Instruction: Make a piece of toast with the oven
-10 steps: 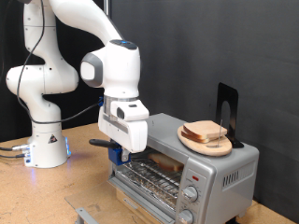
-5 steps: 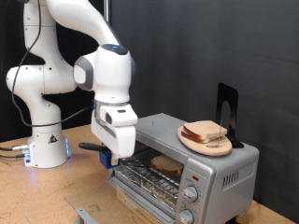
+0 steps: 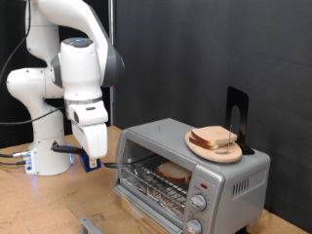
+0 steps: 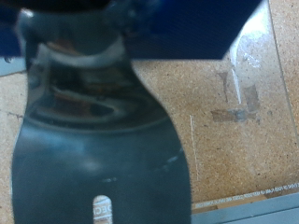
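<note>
The silver oven [image 3: 234,175] stands at the exterior view's right with its door open. One piece of toast [image 3: 174,172] lies on the wire rack inside. Two more slices lie stacked on a round wooden plate [image 3: 199,146] on top of the oven. My gripper [image 3: 92,161] hangs to the exterior view's left of the oven, clear of the opening. It is shut on a black spatula [image 3: 110,165] that points toward the oven. In the wrist view the spatula's dark blade [image 4: 98,149] fills most of the picture below the blue fingers [image 4: 177,23].
The robot's white base [image 3: 49,156] stands on the cork-coloured table [image 3: 39,205] at the exterior view's left. A black upright stand [image 3: 236,115] is behind the plate on the oven top. Part of the open oven door's metal handle shows at the exterior view's bottom edge.
The arm has swung to the exterior view's left, drawing the spatula out of the oven's mouth. The slice has stayed on the rack.
</note>
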